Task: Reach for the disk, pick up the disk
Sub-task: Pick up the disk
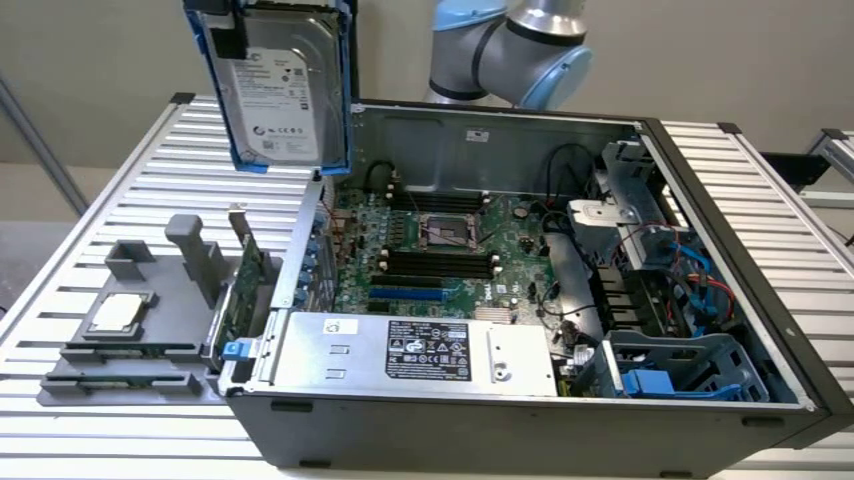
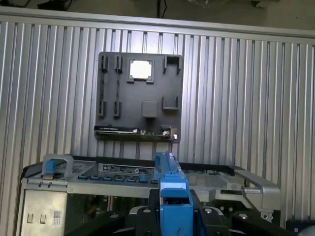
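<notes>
1. One disk (image 1: 278, 85) hangs in the air at the upper left of the exterior view. It stands on its edge, with its white label facing us and blue rails down both sides.
2. Its low end is near the back corner of the open computer case (image 1: 534, 440) and seems clear of it.
3. The gripper (image 2: 174, 210) is clamped on the blue end of the disk. In the wrist view, black fingers (image 2: 154, 204) sit on each side of the blue.
4. I think a good pick-up needs a tight, even squeeze, so the disk does not tip or slip.
5. I think it is best held straight, away from the case wall.
6. Lower left, on the table (image 1: 107, 200), sits a grey tray (image 1: 80, 385) with a small chip (image 1: 114, 312).
</notes>
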Tool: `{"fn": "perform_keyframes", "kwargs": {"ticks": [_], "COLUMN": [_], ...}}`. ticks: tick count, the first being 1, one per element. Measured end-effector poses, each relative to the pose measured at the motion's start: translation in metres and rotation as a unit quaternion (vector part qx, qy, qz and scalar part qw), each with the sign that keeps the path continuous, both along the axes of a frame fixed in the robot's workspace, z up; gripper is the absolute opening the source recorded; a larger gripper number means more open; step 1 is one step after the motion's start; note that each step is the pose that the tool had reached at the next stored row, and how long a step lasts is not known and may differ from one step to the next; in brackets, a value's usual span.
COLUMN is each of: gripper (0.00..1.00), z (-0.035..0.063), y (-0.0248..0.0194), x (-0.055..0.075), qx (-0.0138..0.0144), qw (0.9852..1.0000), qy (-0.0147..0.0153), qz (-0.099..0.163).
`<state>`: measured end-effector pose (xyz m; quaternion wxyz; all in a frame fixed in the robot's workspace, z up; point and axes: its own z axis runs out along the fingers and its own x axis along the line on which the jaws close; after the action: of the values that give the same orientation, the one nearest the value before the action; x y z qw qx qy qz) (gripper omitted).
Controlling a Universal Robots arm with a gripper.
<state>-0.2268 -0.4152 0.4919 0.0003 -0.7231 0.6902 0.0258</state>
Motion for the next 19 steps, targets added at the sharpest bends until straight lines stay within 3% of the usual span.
{"fn": "perform_keyframes", "kwargs": {"ticks": [19], "gripper": [0.33], "z": [0.0001], "y": [-0.0318], "x": [0.081], "qx": [0.0], "qw": [1.0], "qy": [0.0002], "qz": [0.0]}}
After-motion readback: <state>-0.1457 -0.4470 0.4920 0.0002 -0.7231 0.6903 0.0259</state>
